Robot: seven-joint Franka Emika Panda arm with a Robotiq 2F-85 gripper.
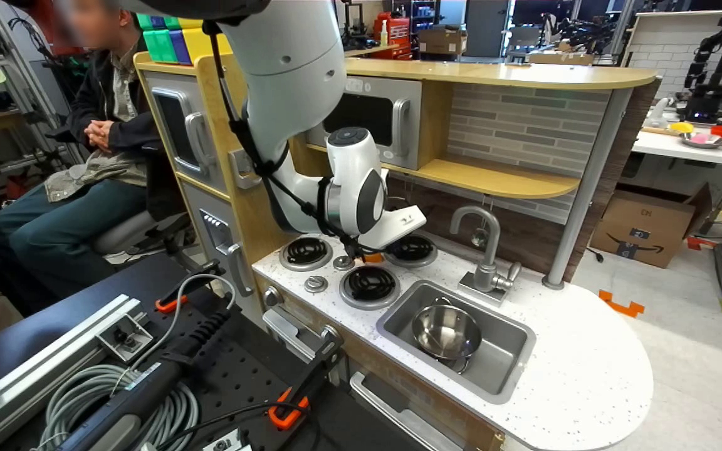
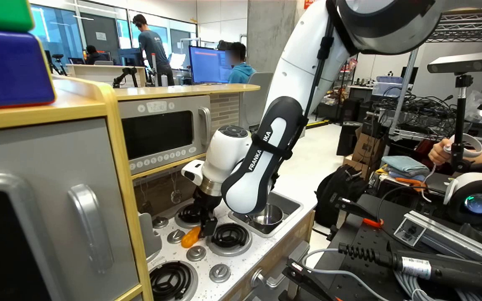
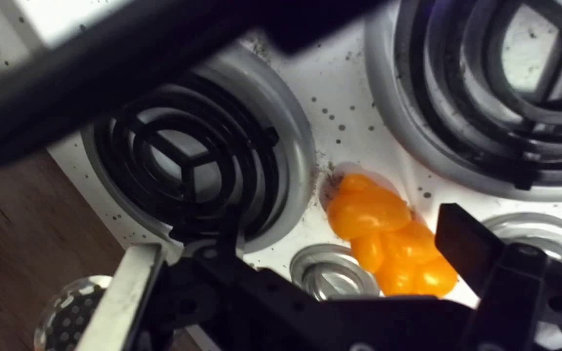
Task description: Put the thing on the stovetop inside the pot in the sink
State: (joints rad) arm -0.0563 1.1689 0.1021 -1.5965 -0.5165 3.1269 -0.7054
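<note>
An orange, lumpy toy [image 3: 393, 239] lies on the white stovetop [image 3: 330, 83] between the burners, beside a silver knob. It also shows in both exterior views [image 1: 372, 257] [image 2: 191, 237], partly hidden by the gripper. My gripper [image 3: 344, 234] is open and low over the stovetop. In the wrist view its two fingers stand on either side of the toy; the right finger is close to it, the left farther off. Whether they touch it I cannot tell. The steel pot [image 1: 446, 332] stands in the sink [image 1: 514, 366]; it also shows in an exterior view [image 2: 268, 216], partly hidden by the arm.
A curved faucet [image 1: 489, 244] rises behind the sink. A shelf [image 1: 499, 178] and toy microwave [image 1: 367, 119] overhang the back of the counter. A tall cabinet [image 2: 48, 200] stands beside the stovetop. A strainer-like utensil [image 3: 69, 312] hangs at the back. Several knobs [image 2: 196, 253] stick up.
</note>
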